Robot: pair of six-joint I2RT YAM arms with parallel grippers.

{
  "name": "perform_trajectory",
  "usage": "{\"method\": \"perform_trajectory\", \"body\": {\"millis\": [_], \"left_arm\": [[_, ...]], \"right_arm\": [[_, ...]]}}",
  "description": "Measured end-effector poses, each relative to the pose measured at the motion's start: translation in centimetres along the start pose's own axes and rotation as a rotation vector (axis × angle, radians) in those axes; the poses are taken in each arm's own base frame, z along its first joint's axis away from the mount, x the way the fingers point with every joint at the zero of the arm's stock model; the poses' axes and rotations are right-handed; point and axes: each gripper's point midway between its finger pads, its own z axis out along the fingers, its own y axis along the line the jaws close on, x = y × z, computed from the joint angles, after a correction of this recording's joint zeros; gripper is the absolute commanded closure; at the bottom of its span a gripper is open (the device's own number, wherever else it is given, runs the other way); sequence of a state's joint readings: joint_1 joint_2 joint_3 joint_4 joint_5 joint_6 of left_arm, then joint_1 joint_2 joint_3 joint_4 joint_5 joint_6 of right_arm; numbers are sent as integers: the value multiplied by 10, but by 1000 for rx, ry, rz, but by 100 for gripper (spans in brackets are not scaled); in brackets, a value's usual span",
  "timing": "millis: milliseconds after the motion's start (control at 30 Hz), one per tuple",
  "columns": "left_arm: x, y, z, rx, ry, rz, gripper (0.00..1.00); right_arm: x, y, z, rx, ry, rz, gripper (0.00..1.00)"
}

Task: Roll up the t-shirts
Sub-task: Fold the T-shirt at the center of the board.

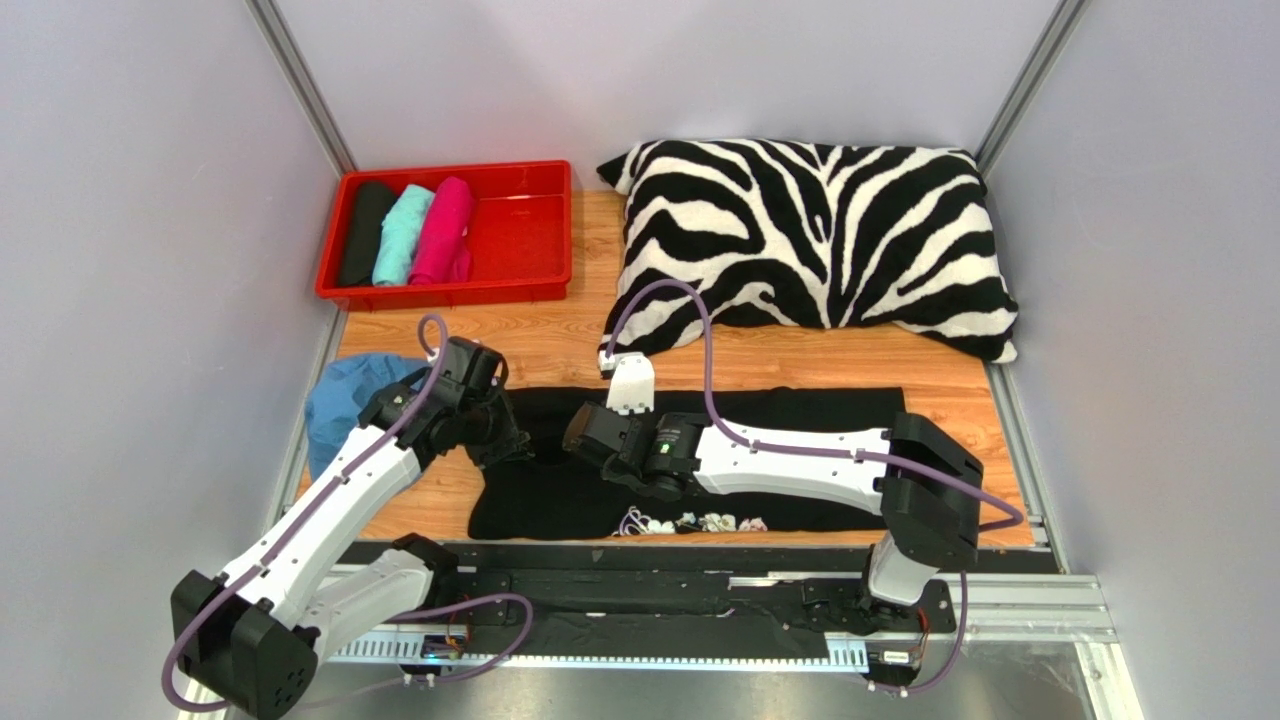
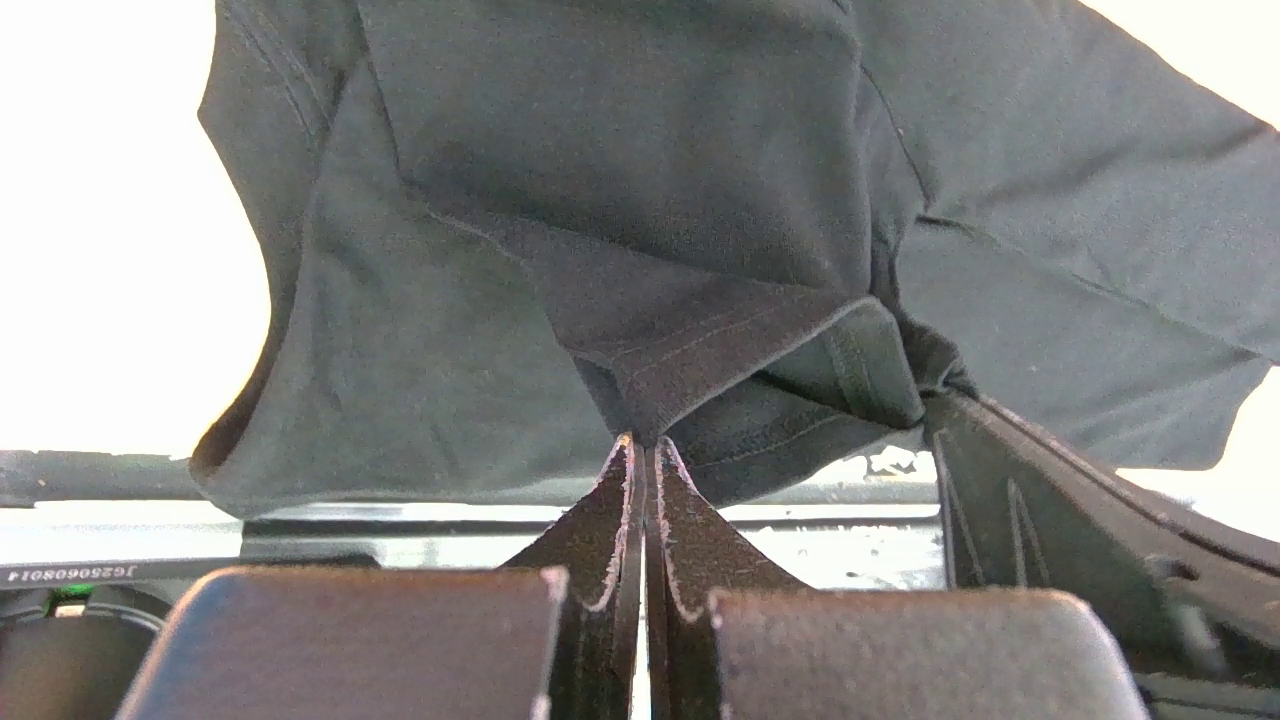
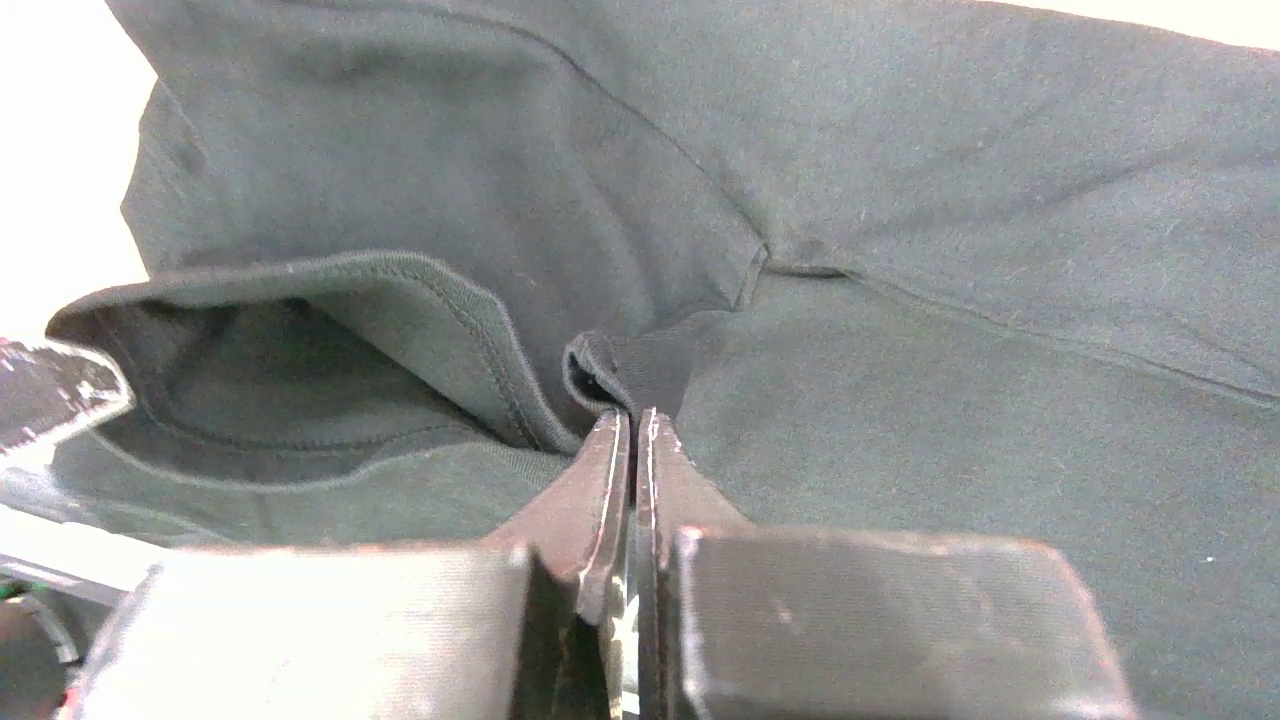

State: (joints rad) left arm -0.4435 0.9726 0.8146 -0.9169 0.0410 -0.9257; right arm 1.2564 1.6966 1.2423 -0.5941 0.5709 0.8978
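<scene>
Overhead, three shirts are already finished: a black roll (image 1: 365, 233), a teal roll (image 1: 403, 234) and a pink roll (image 1: 445, 230) lie side by side at the left of the red tray (image 1: 519, 248), at the far left of the table (image 1: 526, 338). The large black t-shirt (image 1: 812, 408) lies spread across the table's near half, in front of the zebra pillow (image 1: 812, 225), with its white print (image 1: 691, 522) at the near edge. The left end effector (image 1: 504, 435) and right end effector (image 1: 579, 432) sit close together over the shirt's left end. A blue cloth (image 1: 343, 402) is bunched at the table's left edge, beside the left arm.

From the left wrist, the left end effector (image 2: 646, 450) has its jaws pressed together on a folded, stitched hem of the large black t-shirt (image 2: 601, 180), whose fabric hangs from the pinch.

From the right wrist, the right end effector (image 3: 631, 428) is likewise clamped narrow, nipping a small fold of the large black t-shirt (image 3: 902, 375) beside an open sleeve or neck hem.

Judging by this, the task is well along: three shirts are rolled, while the large black one is gripped at one end but shows no roll yet. Rolling it and placing it in the tray appear to be what is left.
</scene>
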Motion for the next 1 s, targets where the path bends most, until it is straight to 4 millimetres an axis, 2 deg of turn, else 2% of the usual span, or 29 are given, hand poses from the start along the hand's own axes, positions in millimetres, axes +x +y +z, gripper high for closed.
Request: {"method": "perform_trajectory", "body": {"millis": [167, 367, 500, 533, 600, 633, 700, 733, 767, 867, 1000], "left_arm": [[4, -2, -8, 32, 6, -7, 100], [10, -2, -10, 40, 25, -20, 100], [29, 9, 6, 30, 85, -61, 100], [34, 14, 11, 20, 103, -72, 100], [48, 24, 22, -2, 148, -94, 86], [53, 28, 26, -13, 167, -102, 72], [59, 32, 30, -30, 196, -115, 62], [59, 32, 31, -31, 199, -112, 57], [58, 31, 30, -27, 197, -107, 56], [47, 22, 22, -3, 159, -85, 55], [10, -11, -4, 91, 29, -30, 68]], "right_arm": [[-5, -1, -5, -7, -12, 25, 100], [13, -15, 1, 23, 21, 17, 100], [28, -22, 7, 28, 49, 21, 100], [32, -24, 9, 29, 57, 21, 97], [42, -26, 12, 23, 78, 21, 89], [45, -25, 13, 20, 86, 21, 80], [49, -24, 14, 11, 98, 17, 69], [51, -23, 13, 8, 101, 11, 61], [51, -22, 13, 4, 101, 7, 58], [52, -22, 8, -3, 108, -11, 53], [35, -24, -10, -28, 76, -13, 53]]}}
